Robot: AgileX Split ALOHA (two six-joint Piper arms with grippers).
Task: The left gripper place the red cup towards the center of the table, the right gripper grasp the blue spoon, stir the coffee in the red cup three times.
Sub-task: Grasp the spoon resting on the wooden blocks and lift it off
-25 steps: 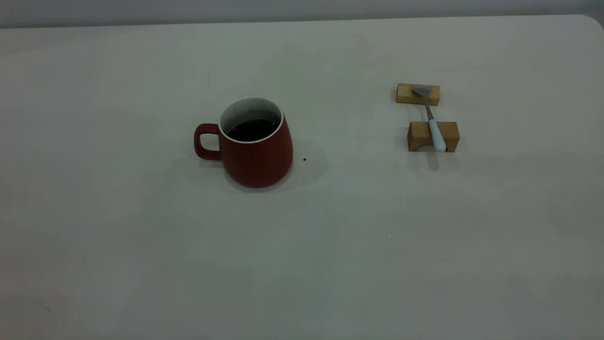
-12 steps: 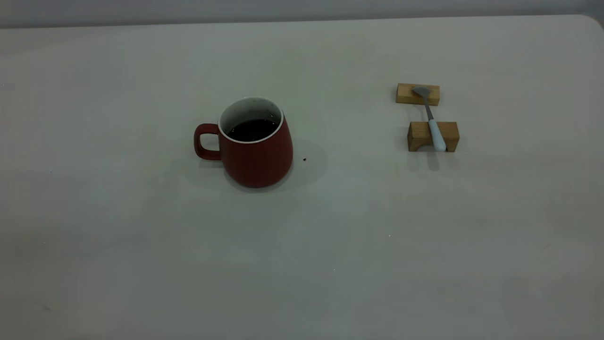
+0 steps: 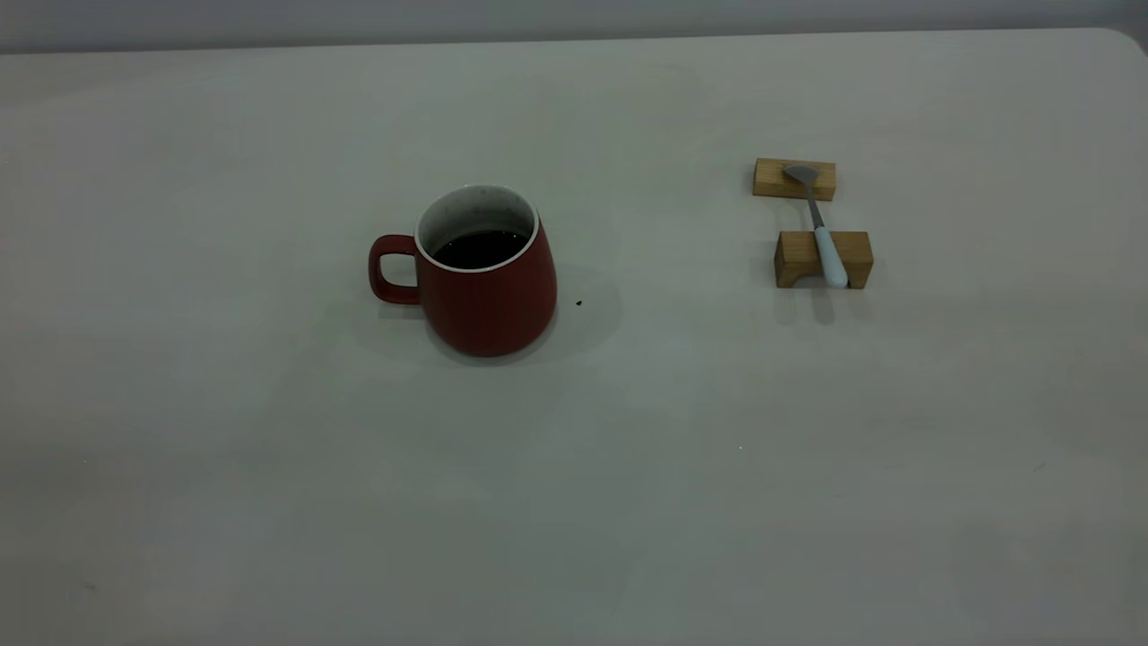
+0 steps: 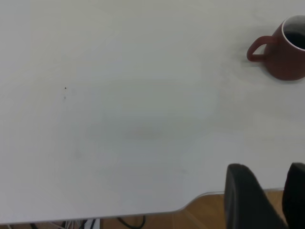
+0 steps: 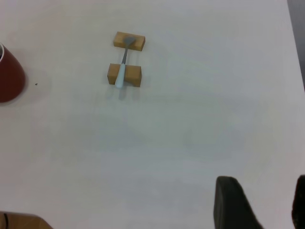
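Observation:
The red cup stands upright left of the table's middle, handle to the left, with dark coffee in it. The blue spoon lies across two wooden blocks at the right. Neither arm shows in the exterior view. In the left wrist view my left gripper hangs open over the table's near edge, far from the red cup. In the right wrist view my right gripper is open above bare table, well away from the blue spoon. Nothing sits between either pair of fingers.
The spoon's bowl rests on a flat wooden block and its handle on a taller notched block. A tiny dark speck lies just right of the cup. Wooden floor shows beyond the table's edge.

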